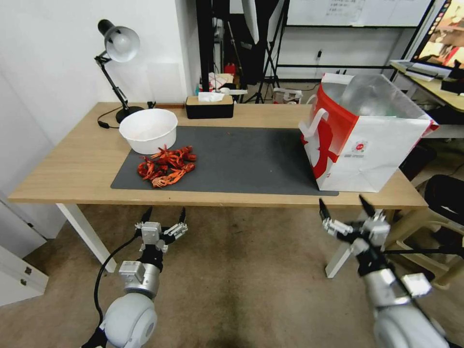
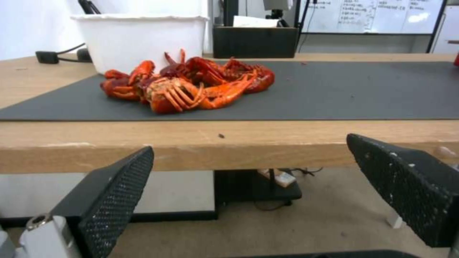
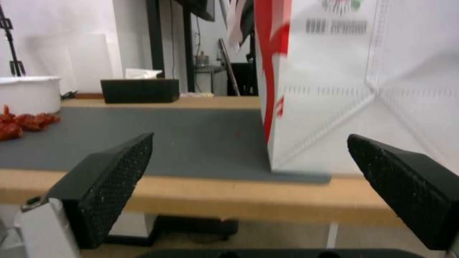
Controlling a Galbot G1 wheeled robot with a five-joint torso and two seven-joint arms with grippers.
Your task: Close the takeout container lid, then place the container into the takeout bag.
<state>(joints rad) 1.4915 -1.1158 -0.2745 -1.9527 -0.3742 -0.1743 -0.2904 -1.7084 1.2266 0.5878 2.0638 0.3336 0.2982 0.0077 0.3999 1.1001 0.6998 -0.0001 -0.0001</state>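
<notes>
Large white-and-red paper takeout bag (image 1: 360, 140) stands upright on the dark grey mat (image 1: 241, 159). Left gripper (image 1: 163, 218) and right gripper (image 1: 346, 206) hover in front of the table edge, jaws spread, empty.

White-and-red takeout bag (image 1: 367, 145) with silver lining; red crayfish (image 1: 166, 166) on a dark grey mat (image 1: 241, 159).

A round white bowl (image 1: 148, 130) sits at the far left corner of a dark grey mat (image 1: 241, 159) on the wooden table (image 1: 72, 164), with a heap of red crayfish (image 1: 166, 166) just in front of it. Behind the mat stand a black tissue box (image 1: 209, 107) and a black desk lamp (image 1: 117, 58).
</notes>
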